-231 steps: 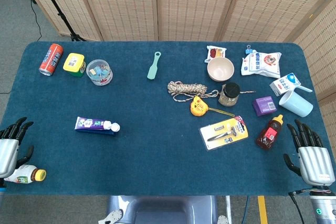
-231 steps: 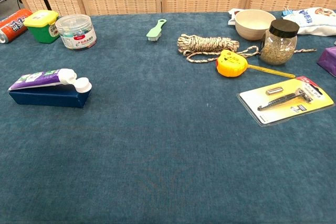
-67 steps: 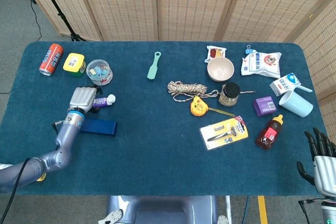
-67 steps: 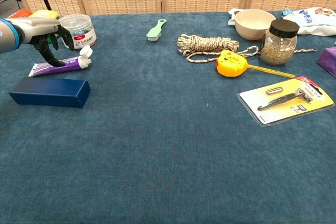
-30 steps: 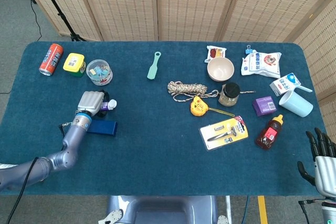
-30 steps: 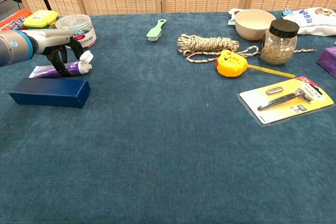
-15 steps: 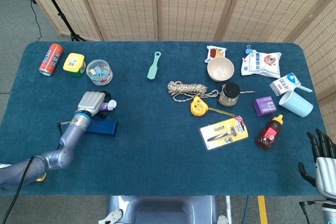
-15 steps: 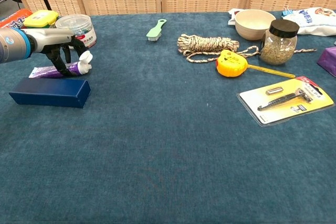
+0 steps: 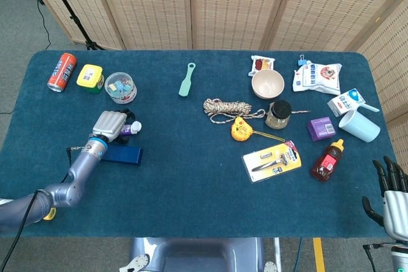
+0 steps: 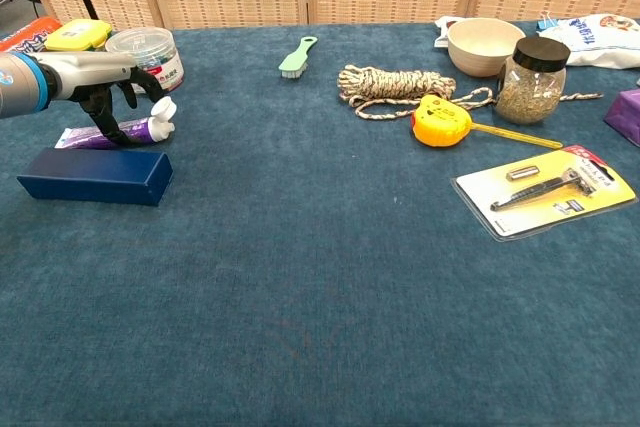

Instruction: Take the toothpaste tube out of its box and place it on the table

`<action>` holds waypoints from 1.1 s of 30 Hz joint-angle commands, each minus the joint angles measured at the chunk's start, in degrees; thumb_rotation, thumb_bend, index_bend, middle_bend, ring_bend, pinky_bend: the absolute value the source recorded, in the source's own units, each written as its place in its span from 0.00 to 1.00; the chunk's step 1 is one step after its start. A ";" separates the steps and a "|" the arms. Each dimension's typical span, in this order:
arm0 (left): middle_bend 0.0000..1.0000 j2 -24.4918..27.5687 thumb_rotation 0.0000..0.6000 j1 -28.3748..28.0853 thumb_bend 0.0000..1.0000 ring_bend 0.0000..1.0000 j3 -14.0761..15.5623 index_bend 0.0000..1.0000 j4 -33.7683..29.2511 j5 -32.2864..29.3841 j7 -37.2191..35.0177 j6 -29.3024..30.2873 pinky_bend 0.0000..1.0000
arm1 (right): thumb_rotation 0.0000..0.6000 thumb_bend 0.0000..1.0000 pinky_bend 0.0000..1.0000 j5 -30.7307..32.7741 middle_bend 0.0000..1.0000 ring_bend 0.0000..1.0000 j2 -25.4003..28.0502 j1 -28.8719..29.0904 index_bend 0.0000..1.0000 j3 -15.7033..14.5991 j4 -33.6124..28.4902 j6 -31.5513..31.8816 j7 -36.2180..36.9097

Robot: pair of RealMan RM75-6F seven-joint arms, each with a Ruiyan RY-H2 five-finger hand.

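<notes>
The purple toothpaste tube (image 10: 112, 133) with its white cap (image 9: 135, 127) lies flat on the table, just behind the dark blue box (image 10: 95, 175) (image 9: 122, 155), which lies closed-looking on its long side. My left hand (image 10: 100, 77) (image 9: 109, 123) hovers over the tube with its fingers spread apart. One dark fingertip (image 10: 108, 125) still reaches down to the tube. In the head view the hand hides most of the tube. My right hand (image 9: 390, 194) hangs off the table's near right corner, fingers spread and holding nothing.
Behind the left hand stand a clear jar (image 10: 145, 57), a yellow-lidded tub (image 10: 78, 45) and a red can (image 9: 62, 72). A green brush (image 9: 186, 79), rope (image 9: 226, 107), tape measure (image 9: 240, 130) and razor pack (image 9: 272, 161) lie further right, with bowl, jars and cartons beyond.
The left hand has come down and its fingers have spread wider over the tube. The tube has moved from on top of the box to the table behind it; the box stays where it was. The right hand has moved slightly right and nearer the front.
</notes>
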 commanded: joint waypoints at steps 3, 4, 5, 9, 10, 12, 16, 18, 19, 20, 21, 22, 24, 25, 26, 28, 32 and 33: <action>0.16 0.49 1.00 0.21 0.27 0.17 0.50 0.25 -0.60 0.23 -0.01 -0.08 0.27 | 1.00 0.37 0.13 -0.01 0.00 0.03 -0.07 0.02 0.03 0.02 0.11 -0.05 0.13; 0.16 0.59 1.00 0.16 0.27 0.17 0.55 0.26 -0.62 0.29 -0.09 -0.28 0.25 | 1.00 0.37 0.13 -0.02 0.00 0.03 -0.07 0.03 0.03 0.02 0.10 -0.07 0.15; 0.16 0.63 1.00 0.12 0.27 0.17 0.60 0.26 -0.58 0.30 -0.17 -0.45 0.23 | 1.00 0.37 0.13 -0.05 0.00 0.03 -0.07 0.03 0.03 0.03 0.08 -0.06 0.12; 0.16 0.62 1.00 0.04 0.27 0.19 0.63 0.30 -0.53 0.35 -0.70 -0.90 0.20 | 1.00 0.37 0.13 -0.01 0.00 0.03 -0.06 -0.07 0.02 0.06 0.02 0.10 0.10; 0.16 0.59 1.00 0.02 0.27 0.20 0.67 0.31 -0.52 0.38 -0.82 -1.06 0.20 | 1.00 0.37 0.13 0.02 0.00 0.03 -0.07 -0.09 0.02 0.07 0.02 0.13 0.10; 0.17 0.49 1.00 -0.05 0.27 0.21 0.78 0.33 -0.39 0.51 -0.98 -1.28 0.20 | 1.00 0.37 0.13 0.06 0.00 0.03 -0.07 -0.11 0.02 0.09 0.01 0.14 0.10; 0.19 0.13 1.00 -0.02 0.27 0.23 0.69 0.35 -0.12 0.68 -1.57 -1.16 0.21 | 1.00 0.37 0.13 0.13 0.00 0.03 -0.05 -0.11 0.02 0.14 -0.02 0.11 0.16; 0.21 -0.15 1.00 0.06 0.27 0.24 0.55 0.37 0.20 0.75 -1.82 -0.67 0.22 | 1.00 0.37 0.13 0.16 0.00 0.03 -0.06 -0.13 0.02 0.17 0.01 0.14 0.24; 0.21 -0.22 1.00 0.08 0.27 0.24 0.52 0.37 0.29 0.72 -1.85 -0.55 0.23 | 1.00 0.37 0.13 0.18 0.00 0.03 -0.06 -0.15 0.02 0.18 0.02 0.14 0.27; 0.21 -0.29 1.00 0.10 0.27 0.24 0.44 0.37 0.38 0.65 -1.92 -0.41 0.23 | 1.00 0.37 0.13 0.21 0.00 0.03 -0.06 -0.17 0.02 0.18 0.03 0.15 0.29; 0.21 -0.39 1.00 0.09 0.27 0.24 0.38 0.37 0.55 0.56 -1.92 -0.27 0.24 | 1.00 0.37 0.13 0.25 0.00 0.03 -0.07 -0.19 0.02 0.18 0.07 0.15 0.31; 0.21 -0.47 1.00 0.09 0.27 0.24 0.32 0.37 0.66 0.49 -1.91 -0.13 0.24 | 1.00 0.37 0.13 0.28 0.00 0.03 -0.08 -0.21 0.02 0.17 0.09 0.14 0.33; 0.21 -0.71 1.00 0.13 0.27 0.24 0.15 0.36 0.96 0.33 -1.89 0.38 0.24 | 1.00 0.37 0.13 0.35 0.00 0.03 -0.09 -0.23 0.02 0.17 0.09 0.11 0.35; 0.21 -0.81 1.00 0.16 0.27 0.24 0.09 0.36 1.09 0.24 -1.86 0.59 0.24 | 1.00 0.37 0.13 0.37 0.00 0.03 -0.10 -0.24 0.02 0.18 0.09 0.11 0.34; 0.21 -1.02 1.00 0.19 0.27 0.24 0.04 0.35 1.28 0.05 -1.73 0.89 0.24 | 1.00 0.37 0.13 0.42 0.00 0.03 -0.12 -0.26 0.02 0.19 0.09 0.11 0.34; 0.21 -1.34 1.00 0.17 0.27 0.24 0.05 0.35 1.57 -0.29 -1.34 1.20 0.24 | 1.00 0.37 0.13 0.48 0.00 0.03 -0.12 -0.27 0.02 0.22 0.06 0.11 0.35; 0.21 -1.90 1.00 0.09 0.27 0.24 -0.03 0.35 1.87 -0.59 -1.13 1.28 0.24 | 1.00 0.37 0.13 0.64 0.00 0.03 -0.08 -0.32 0.02 0.24 0.02 0.07 0.27; 0.21 -1.98 1.00 0.06 0.27 0.24 -0.02 0.35 1.96 -0.61 -1.17 1.11 0.24 | 1.00 0.37 0.14 0.71 0.00 0.03 -0.08 -0.33 0.02 0.26 0.02 0.04 0.27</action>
